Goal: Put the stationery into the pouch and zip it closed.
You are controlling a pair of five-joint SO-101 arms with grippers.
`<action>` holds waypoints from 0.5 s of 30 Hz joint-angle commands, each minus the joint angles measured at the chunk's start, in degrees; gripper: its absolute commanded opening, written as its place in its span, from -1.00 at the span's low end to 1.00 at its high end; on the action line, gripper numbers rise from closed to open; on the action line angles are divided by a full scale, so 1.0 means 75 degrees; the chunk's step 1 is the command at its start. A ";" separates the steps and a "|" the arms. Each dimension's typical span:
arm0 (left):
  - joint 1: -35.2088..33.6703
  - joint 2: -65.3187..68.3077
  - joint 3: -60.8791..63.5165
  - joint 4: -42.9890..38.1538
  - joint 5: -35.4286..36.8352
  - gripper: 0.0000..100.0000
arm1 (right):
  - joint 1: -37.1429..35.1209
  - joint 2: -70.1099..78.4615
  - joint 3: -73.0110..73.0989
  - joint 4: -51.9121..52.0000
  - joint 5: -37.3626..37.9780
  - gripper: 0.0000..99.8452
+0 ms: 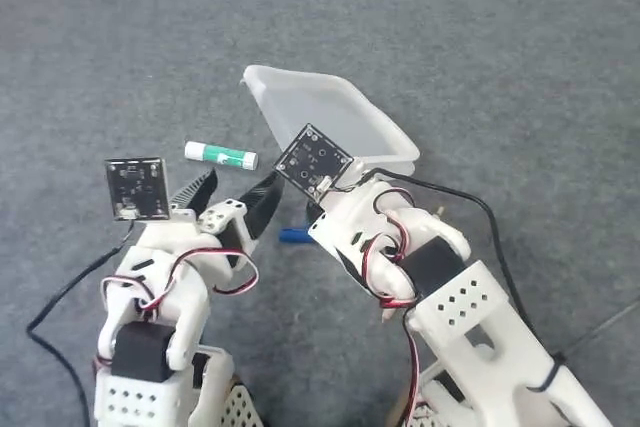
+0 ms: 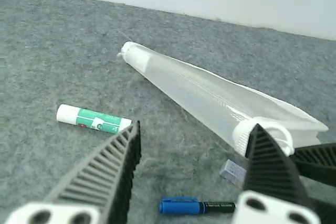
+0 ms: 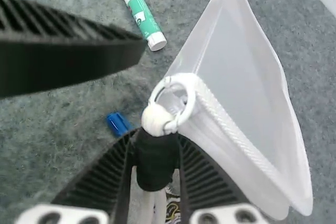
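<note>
No word or number can be read. The glue stick (image 2: 93,119), lying near the pouch (image 2: 210,98), carries a green label with small white marks too fine to make out. The pen (image 2: 197,206) near the pouch's mouth has pale print along its black barrel, and the small grey block (image 2: 232,171) just beside that mouth bears faint marks, both illegible.

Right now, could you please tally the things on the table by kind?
pouch: 1
glue stick: 1
blue-capped pen: 1
small grey block, perhaps an eraser: 1
Total: 4
</note>
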 commanded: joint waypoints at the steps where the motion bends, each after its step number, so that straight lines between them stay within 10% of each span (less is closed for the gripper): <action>1: 0.0105 -0.0129 -0.0111 0.0047 -0.0117 -0.38 | 0.0076 -0.0322 -0.0082 -0.0182 -0.0293 -0.99; 15: 0.0105 -0.0129 0.0029 0.0188 -0.0082 -0.29 | 0.0123 -0.1670 0.0023 -0.0064 -0.0949 -0.99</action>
